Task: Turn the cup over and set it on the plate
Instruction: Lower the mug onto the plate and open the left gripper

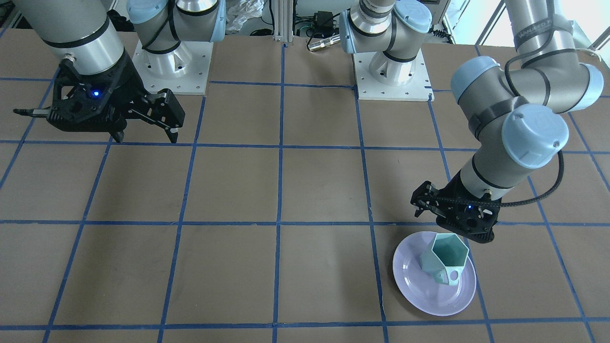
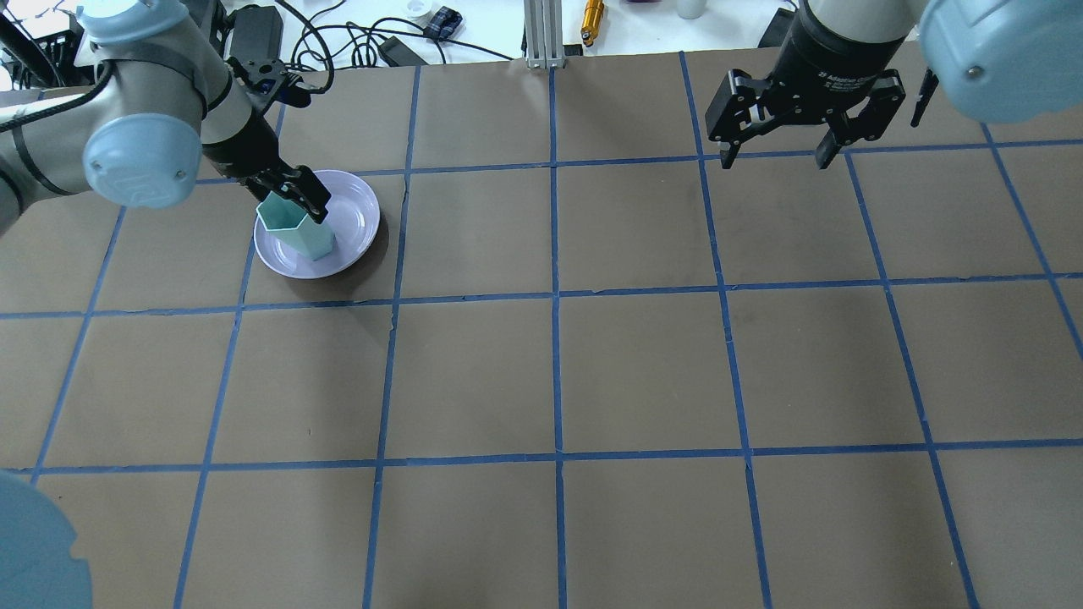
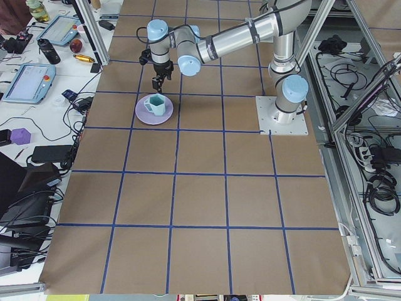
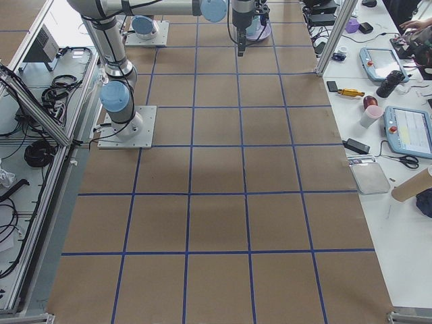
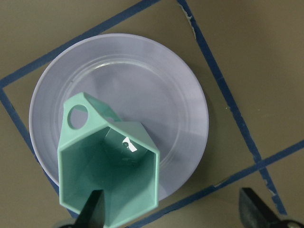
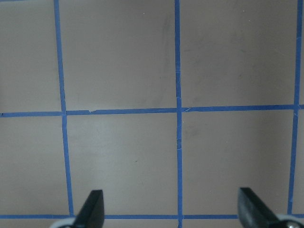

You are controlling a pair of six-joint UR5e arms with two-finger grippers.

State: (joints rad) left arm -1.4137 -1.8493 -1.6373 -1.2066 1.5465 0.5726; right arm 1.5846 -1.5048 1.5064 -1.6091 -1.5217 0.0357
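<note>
The mint-green cup (image 1: 445, 259) stands mouth up on the lavender plate (image 1: 424, 290), its handle toward the operators' side. In the overhead view the cup (image 2: 296, 228) sits on the robot-side half of the plate (image 2: 355, 211). My left gripper (image 2: 300, 196) is right over the cup. In the left wrist view the gripper (image 5: 173, 209) is open, with one finger (image 5: 93, 209) over the rim of the cup (image 5: 109, 180) and the other beyond the edge of the plate (image 5: 142, 80). It does not touch the cup. My right gripper (image 2: 774, 156) is open and empty, far off.
The brown table carries a grid of blue tape (image 2: 554, 296). The two arm bases (image 1: 171, 66) (image 1: 393, 74) stand at the robot's edge. Cables and small items (image 2: 406, 42) lie beyond the table's far edge. The right wrist view shows only bare table (image 6: 118, 156).
</note>
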